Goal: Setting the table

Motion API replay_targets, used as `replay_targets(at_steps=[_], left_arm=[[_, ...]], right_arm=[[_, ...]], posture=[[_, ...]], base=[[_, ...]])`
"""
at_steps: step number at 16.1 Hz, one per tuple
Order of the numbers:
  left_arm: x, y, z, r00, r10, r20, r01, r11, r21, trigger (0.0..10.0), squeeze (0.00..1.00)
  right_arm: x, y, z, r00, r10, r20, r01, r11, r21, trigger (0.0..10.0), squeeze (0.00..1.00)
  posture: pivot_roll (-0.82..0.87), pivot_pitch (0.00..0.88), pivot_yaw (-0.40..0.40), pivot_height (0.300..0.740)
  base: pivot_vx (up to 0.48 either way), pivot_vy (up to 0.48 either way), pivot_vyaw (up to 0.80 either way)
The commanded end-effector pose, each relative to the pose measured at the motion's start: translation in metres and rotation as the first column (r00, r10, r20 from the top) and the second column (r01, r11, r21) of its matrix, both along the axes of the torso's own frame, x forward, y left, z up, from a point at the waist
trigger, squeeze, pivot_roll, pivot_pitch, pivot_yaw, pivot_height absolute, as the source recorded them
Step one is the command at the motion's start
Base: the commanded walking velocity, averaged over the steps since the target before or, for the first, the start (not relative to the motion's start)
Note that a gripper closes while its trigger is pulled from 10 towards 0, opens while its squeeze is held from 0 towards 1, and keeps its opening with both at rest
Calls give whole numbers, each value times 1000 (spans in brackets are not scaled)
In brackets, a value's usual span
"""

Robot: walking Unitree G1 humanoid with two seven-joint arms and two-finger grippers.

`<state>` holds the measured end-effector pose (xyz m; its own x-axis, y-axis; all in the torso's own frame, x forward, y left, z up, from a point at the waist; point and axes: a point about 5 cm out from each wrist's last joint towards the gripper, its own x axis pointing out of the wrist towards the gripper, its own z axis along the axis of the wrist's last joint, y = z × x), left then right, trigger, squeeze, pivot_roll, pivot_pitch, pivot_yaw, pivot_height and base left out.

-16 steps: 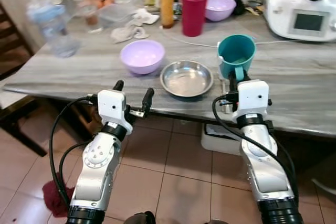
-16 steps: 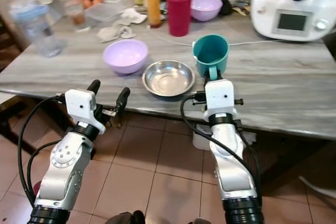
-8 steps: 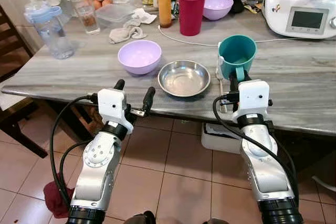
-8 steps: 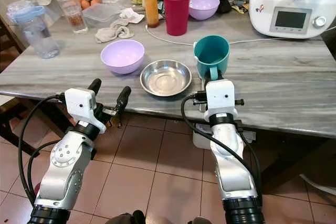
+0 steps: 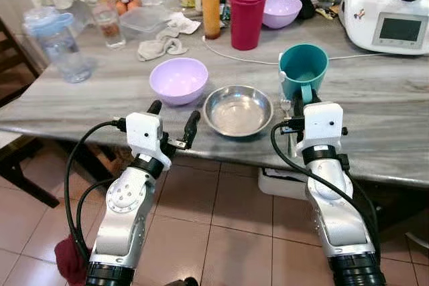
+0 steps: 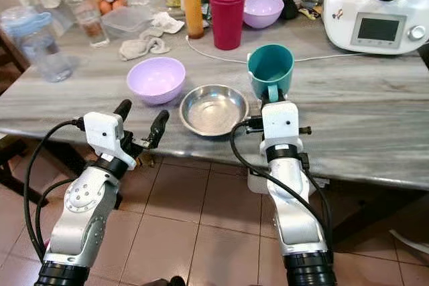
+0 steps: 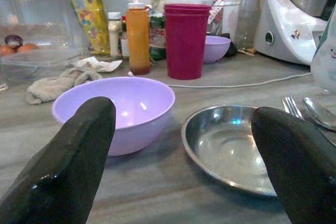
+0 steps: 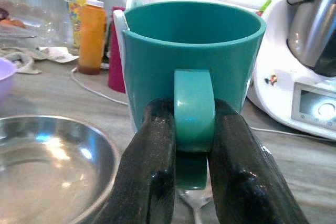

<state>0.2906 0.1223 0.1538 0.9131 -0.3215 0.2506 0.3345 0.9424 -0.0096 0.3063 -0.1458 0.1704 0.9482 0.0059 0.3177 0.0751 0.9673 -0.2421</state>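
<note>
Behind right hand (image 8: 191, 192), fork (image 8: 193, 203) mostly hidden

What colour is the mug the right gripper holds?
Teal; the mug shows best in the right wrist view.

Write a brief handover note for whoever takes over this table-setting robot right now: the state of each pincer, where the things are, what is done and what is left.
Right pincer: shut on the handle of the teal mug, which is upright at the table's near edge.
Left pincer: open, holding nothing, in front of the table edge, facing the lilac bowl.
Steel bowl sits between lilac bowl and mug. A fork and spoon lie beside the mug.
Done: mug gripped.
Left: placing the mug; whether bowls and cutlery are already in their final spots cannot be told.
</note>
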Motion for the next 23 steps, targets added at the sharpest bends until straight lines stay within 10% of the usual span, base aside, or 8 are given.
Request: replay_targets(at_steps=[1, 23], left_arm=[[-1, 0, 2, 1000, -7, 4, 7, 1000, 5, 10000, 0], [-17, 12, -6, 999, -53, -8, 54, 997, 58, 10000, 0]], right_arm=[[-2, -1, 9, 999, -6, 39, 6, 1000, 2, 10000, 0], [4, -6, 15, 999, 5, 43, -5, 1000, -7, 10000, 0]], posture=[[-175, 119, 81, 740], [-171, 124, 69, 740]], base=[[296, 0, 0], [215, 0, 0]])
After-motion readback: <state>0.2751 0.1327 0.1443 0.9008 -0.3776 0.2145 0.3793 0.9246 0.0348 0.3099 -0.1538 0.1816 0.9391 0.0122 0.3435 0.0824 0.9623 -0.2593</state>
